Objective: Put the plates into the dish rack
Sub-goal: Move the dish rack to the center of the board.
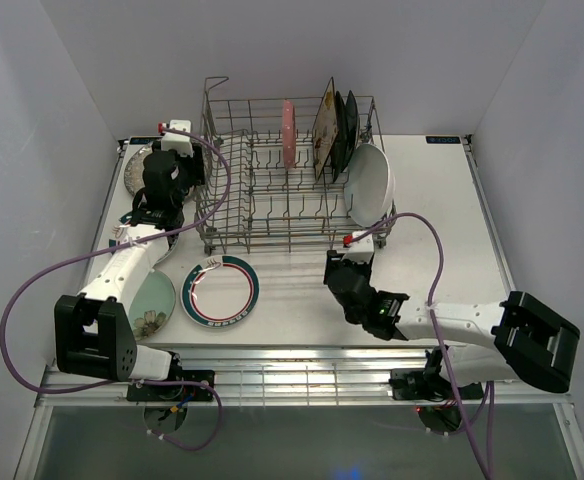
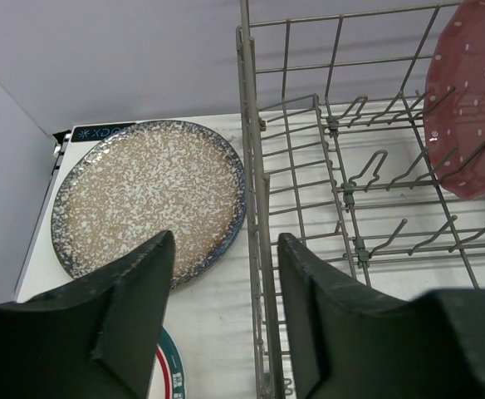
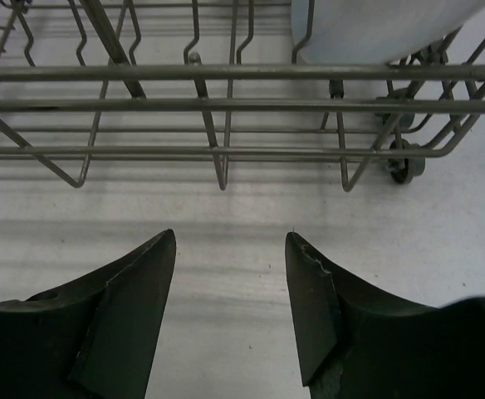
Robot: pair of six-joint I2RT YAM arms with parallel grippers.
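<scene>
The rack (image 1: pixel 272 200) stands at the back middle of the table (image 1: pixel 442 230). Five plates stand on edge in it: a pink plate (image 1: pixel 288 132) near the middle, a cream square plate (image 1: pixel 324 125) and two black plates (image 1: pixel 347 125) side by side toward the right, and a white plate (image 1: pixel 370 185) leaning at the right end. A speckled plate (image 2: pixel 143 191) lies flat on the table left of the rack. A ringed plate (image 1: pixel 220 290) lies in front of the rack, and a green plate (image 1: pixel 155 298) sits partly under the left arm. The left gripper (image 2: pixel 226 249) hangs between the speckled plate and the rack's left wall, jaws partly apart and holding nothing. The right gripper (image 3: pixel 231 241) sits low over bare table just in front of the rack's near side, below the white plate, jaws also partly apart and empty.
</scene>
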